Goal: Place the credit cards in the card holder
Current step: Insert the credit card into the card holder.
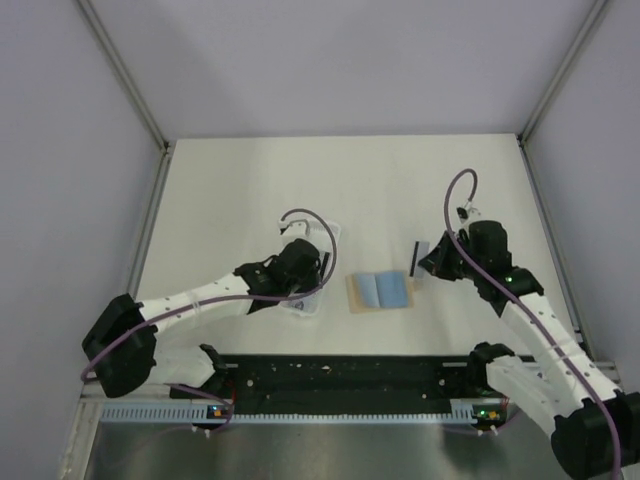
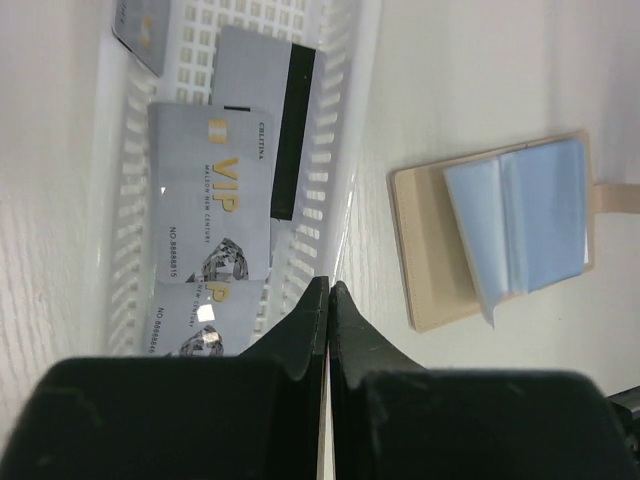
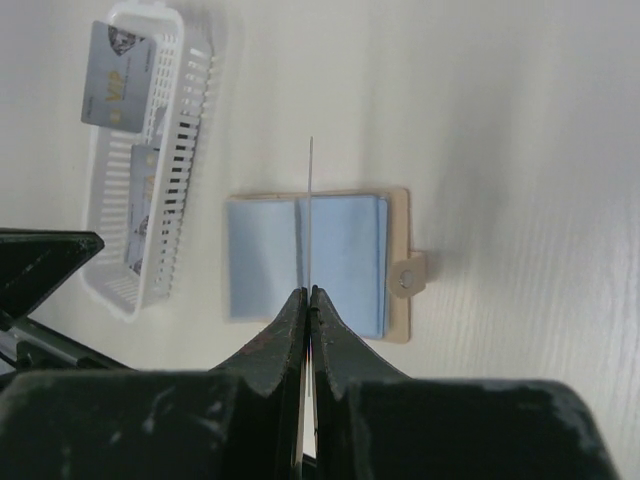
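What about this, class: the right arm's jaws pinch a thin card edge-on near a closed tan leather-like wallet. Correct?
No: the tan leather-like wallet lies open, light blue inside showing, per the right wrist view. The right arm's jaws do pinch the thin card edge-on near it.

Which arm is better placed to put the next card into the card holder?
Right. The right gripper pinches a card edge-on above the open card holder; the left gripper is shut at the tray, off to the holder's side.
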Available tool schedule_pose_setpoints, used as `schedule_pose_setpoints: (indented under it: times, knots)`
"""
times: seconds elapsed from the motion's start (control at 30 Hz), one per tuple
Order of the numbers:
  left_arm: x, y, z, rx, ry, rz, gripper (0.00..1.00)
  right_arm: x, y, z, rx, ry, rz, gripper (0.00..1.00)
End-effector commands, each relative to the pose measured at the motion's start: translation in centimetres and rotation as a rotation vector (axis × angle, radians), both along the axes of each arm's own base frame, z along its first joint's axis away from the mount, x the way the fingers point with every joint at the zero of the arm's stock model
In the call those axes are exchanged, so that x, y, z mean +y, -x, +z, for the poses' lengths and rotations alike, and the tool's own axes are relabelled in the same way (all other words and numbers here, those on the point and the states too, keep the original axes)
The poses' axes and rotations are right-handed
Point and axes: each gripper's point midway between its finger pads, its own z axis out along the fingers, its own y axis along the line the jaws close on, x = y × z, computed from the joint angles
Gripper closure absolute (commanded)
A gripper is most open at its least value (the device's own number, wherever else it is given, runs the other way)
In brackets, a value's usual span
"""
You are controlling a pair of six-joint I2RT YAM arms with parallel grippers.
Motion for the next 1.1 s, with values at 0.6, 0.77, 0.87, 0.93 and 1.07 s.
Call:
schedule_pose_setpoints:
  times: [0.6,0.77,0.87,0.93,1.07]
  knots:
    - [-12.3,-2.5,7.9,-0.253,0.201,-0.411,1.0,0.7,-1.3,-4.6,0.251,0.279,0.088,1.0]
    - [-14.1,-2.0,6.5,-0.222,0.206,-0.457,1.0,0.5,-0.9,-6.1,0.305,0.297,0.099,1.0]
    - [-15.4,-1.3,6.2,-0.227,0.217,-0.486,1.0,0.8,-0.6,-6.6,0.318,0.287,0.107,1.0]
    - [-16.0,-1.0,5.9,-0.231,0.223,-0.503,1.0,1.0,-0.3,-7.0,0.331,0.283,0.112,1.0]
    - [-17.1,-1.0,4.3,-0.203,0.211,-0.507,1.0,1.6,0.2,-7.9,0.35,0.259,0.124,1.0]
